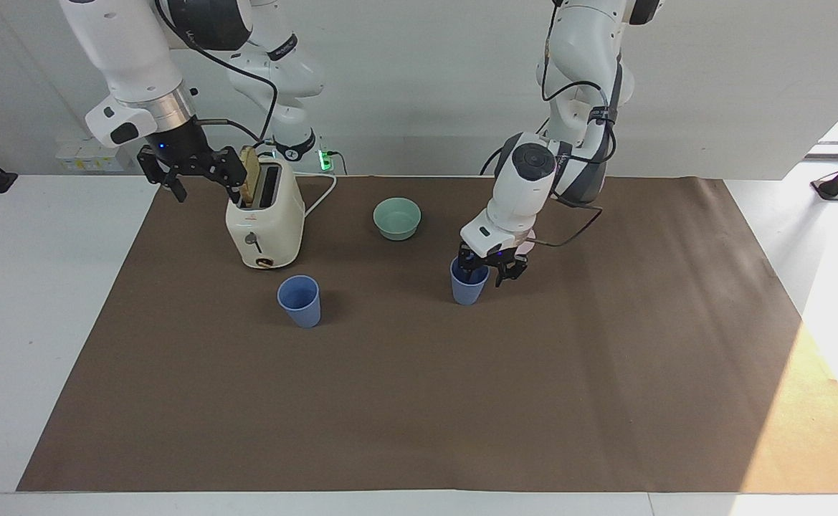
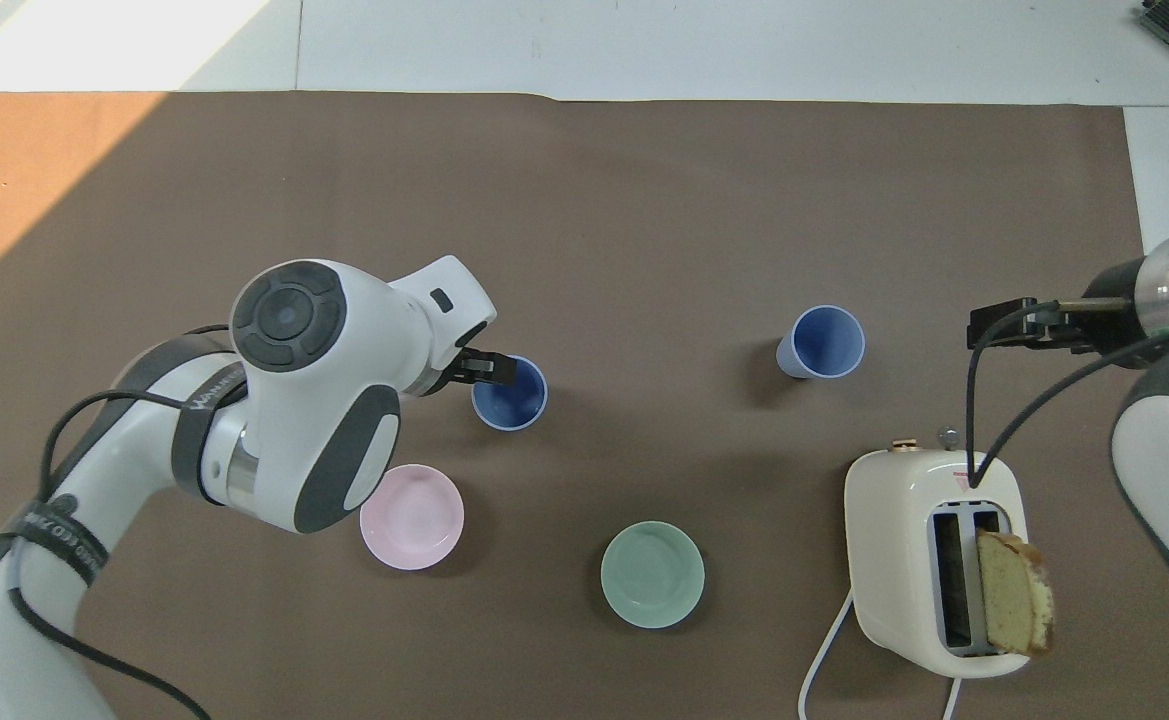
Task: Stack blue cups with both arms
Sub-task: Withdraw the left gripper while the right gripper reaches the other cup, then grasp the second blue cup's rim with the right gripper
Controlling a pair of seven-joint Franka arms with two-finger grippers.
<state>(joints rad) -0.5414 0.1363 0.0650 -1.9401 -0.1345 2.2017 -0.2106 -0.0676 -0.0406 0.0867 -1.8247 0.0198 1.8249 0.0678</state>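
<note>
Your left pincer [image 1: 488,269] is standing at the rim of one cup [image 1: 467,284] mid-tabletop, fingers parted, gripping nothing. The second cup [image 1: 300,301] is sitting toward the right arm's end. Next you are needing to draw back from the cup. The right pincer [image 1: 188,172], holding nothing, is waiting beside the toaster [image 1: 264,218].

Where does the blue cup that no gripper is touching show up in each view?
Facing view: the free blue cup stands just below the toaster.
Overhead view: the same cup stands above the toaster, farther from the robots.
Shared landmark: the toaster.
</note>
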